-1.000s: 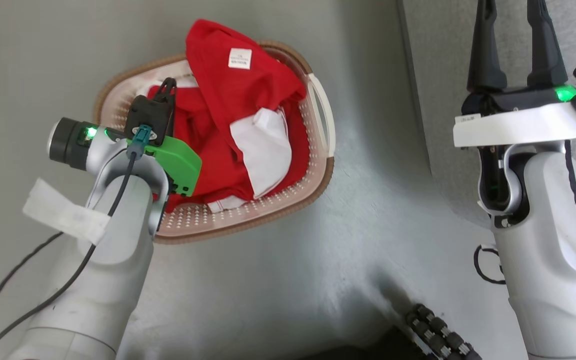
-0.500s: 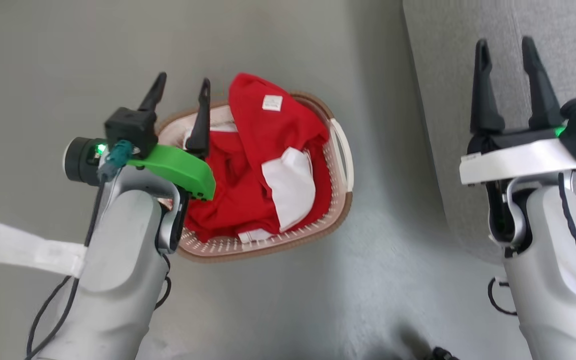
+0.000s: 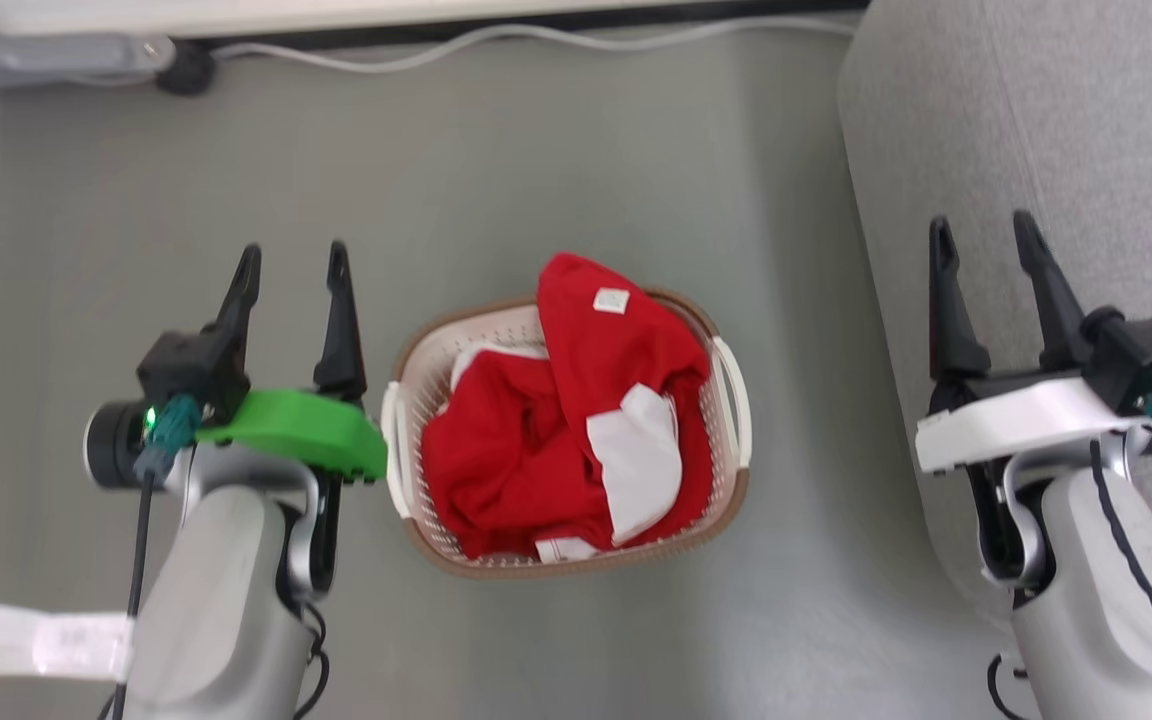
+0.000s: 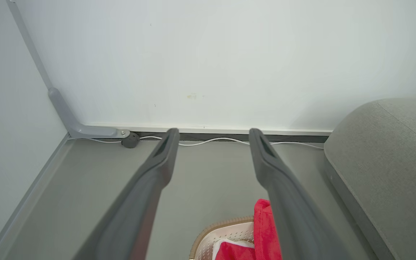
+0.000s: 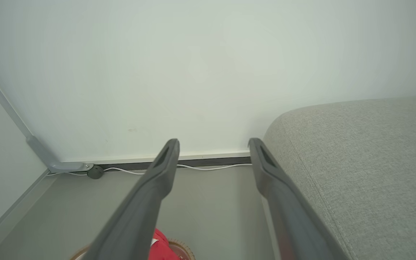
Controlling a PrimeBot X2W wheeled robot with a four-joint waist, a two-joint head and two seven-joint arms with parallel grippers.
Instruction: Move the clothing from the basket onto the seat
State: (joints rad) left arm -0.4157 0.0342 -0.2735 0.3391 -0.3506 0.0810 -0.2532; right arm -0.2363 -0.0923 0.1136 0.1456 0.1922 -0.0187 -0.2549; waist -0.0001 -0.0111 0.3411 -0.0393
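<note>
Red clothing (image 3: 506,470) lies heaped in the basket (image 3: 576,570) on the floor (image 3: 636,150), near the grey seat (image 3: 1086,120). The left jaws and right jaws hang open, empty.

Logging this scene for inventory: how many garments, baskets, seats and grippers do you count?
Red garments: 2, labelled garment and other garment
Basket: 1
Seat: 1
Grippers: 2, left gripper and right gripper, both open
Total: 6
</note>
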